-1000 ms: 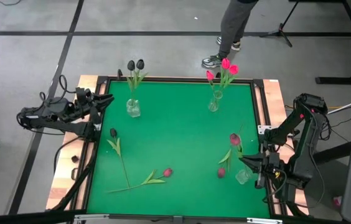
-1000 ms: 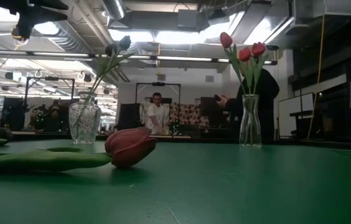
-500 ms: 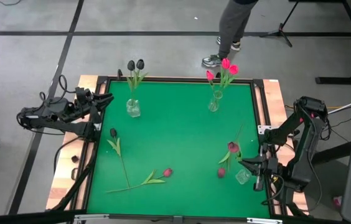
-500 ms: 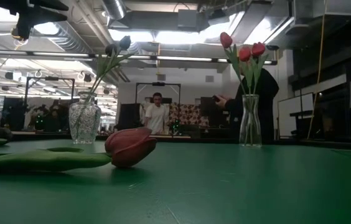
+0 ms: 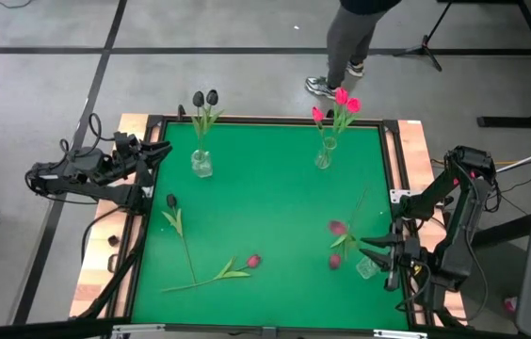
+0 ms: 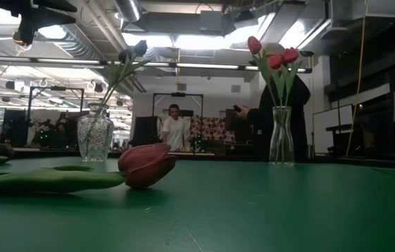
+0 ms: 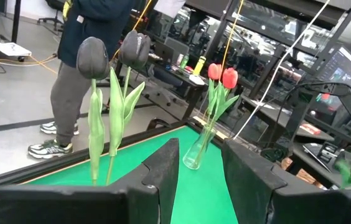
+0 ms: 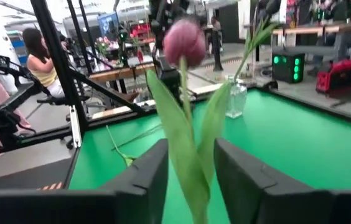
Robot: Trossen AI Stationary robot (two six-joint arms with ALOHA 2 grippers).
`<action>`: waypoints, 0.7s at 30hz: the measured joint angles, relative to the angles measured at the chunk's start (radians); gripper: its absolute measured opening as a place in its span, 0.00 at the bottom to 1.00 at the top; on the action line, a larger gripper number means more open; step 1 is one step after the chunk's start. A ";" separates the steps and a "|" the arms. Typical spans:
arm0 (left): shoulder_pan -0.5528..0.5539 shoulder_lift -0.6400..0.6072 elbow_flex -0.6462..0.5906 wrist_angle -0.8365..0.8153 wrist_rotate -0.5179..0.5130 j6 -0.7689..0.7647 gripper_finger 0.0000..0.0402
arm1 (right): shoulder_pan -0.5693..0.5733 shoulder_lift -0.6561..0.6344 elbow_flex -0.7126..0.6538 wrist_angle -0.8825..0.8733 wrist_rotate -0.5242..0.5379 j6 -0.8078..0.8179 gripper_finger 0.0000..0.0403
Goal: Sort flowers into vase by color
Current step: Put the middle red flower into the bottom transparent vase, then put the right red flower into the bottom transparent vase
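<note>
A dark maroon tulip stands tilted between the parted fingers of my right gripper near the table's right edge. Its head leans toward the table's left. Just below the right gripper is a small clear vase with another maroon head beside it. Two black tulips stand in a round vase, and pink ones in a slim vase. A black tulip and a reddish one lie flat on the mat. My left gripper waits open at the left edge. My right gripper reaches in level from the table's right, with the maroon tulip's stem and leaves in the gap between its fingers. Whether either finger touches the leaves, I cannot tell. The tulip's lower end is hidden under the gripper.
The middle of the green mat is bare. A raised frame runs round the mat. A person walks just beyond the far edge. The reddish tulip's head lies close before the low camera.
The maroon tulip at my right gripper has tilted. Its head has swung toward the table's left and near edges, while its lower part stays by the gripper. The person beyond the far edge has stepped along.
</note>
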 joint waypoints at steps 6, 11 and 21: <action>0.000 0.000 0.000 0.000 -0.013 0.000 0.30 | 0.000 -0.022 0.000 0.008 -0.061 0.025 0.44; 0.000 0.004 0.000 0.000 -0.018 -0.029 0.30 | -0.001 -0.080 0.005 0.002 -0.055 0.018 0.46; 0.000 0.023 0.000 -0.008 -0.019 -0.027 0.30 | -0.014 -0.162 0.223 -0.236 -0.332 -0.061 0.39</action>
